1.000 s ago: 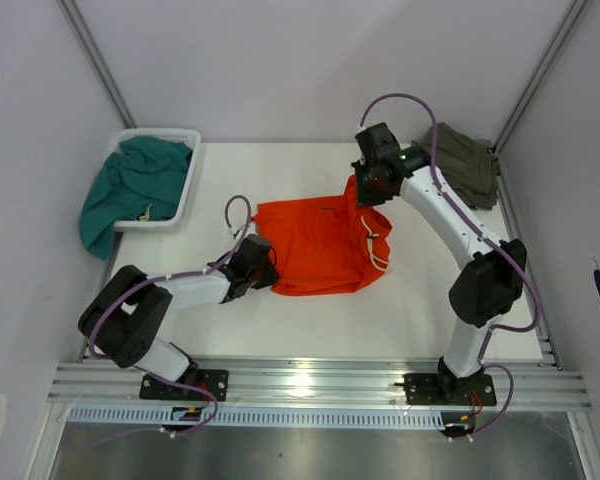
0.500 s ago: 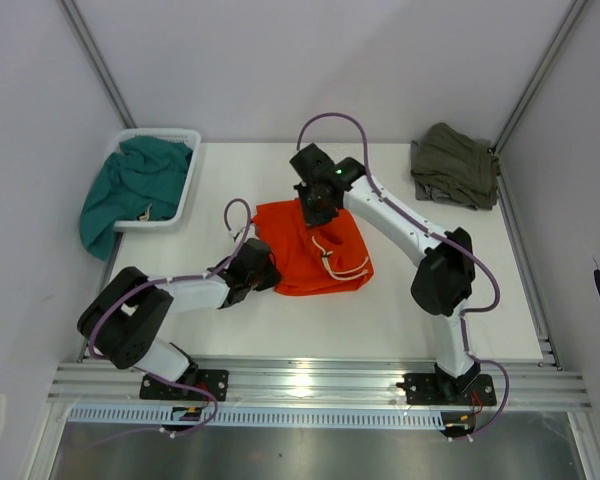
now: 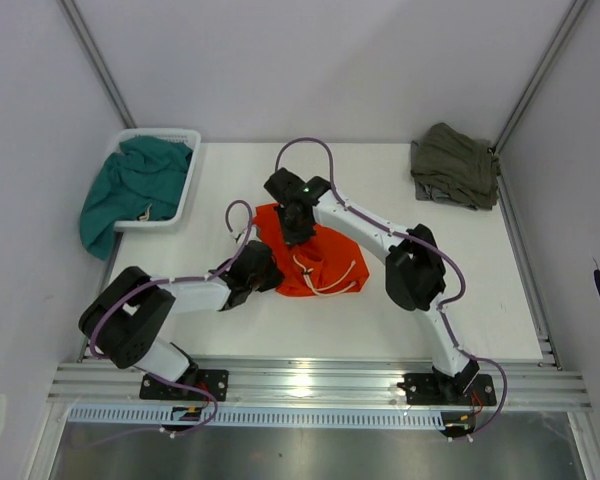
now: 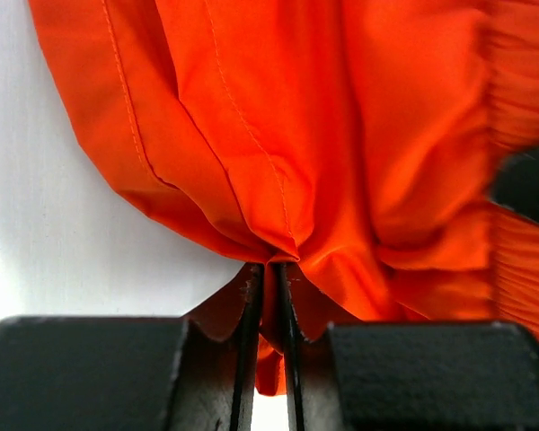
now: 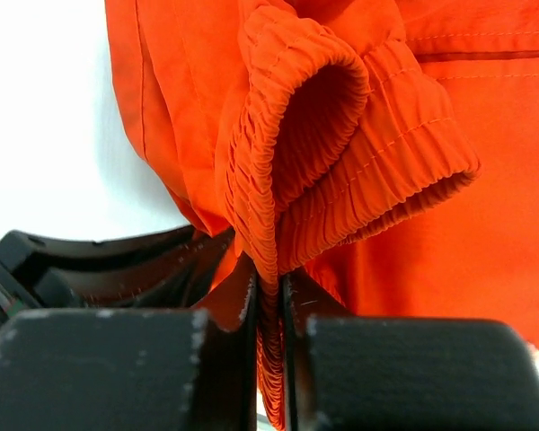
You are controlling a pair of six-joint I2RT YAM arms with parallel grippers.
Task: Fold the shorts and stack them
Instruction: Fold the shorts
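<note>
The orange shorts [image 3: 325, 262] lie bunched at the middle of the white table, white drawstring [image 3: 332, 279] showing on top. My left gripper [image 3: 263, 272] is shut on the shorts' left edge; in the left wrist view the fabric [image 4: 323, 135] is pinched between the closed fingers [image 4: 271, 296]. My right gripper [image 3: 296, 228] is shut on the gathered waistband [image 5: 341, 135], carried over the shorts to their far left part, just beyond the left gripper. Teal shorts [image 3: 130, 185] fill a basket at the far left. Olive-green shorts [image 3: 455, 165] lie at the far right.
A white basket [image 3: 185, 190] stands at the table's far left corner with teal cloth hanging over its left side. Aluminium rails [image 3: 300, 380] run along the near edge. Slanted frame posts [image 3: 105, 75] rise at both back corners.
My right gripper has swept left across the table with the waistband, folding the shorts over onto themselves. The left gripper has stayed shut at the left edge.
</note>
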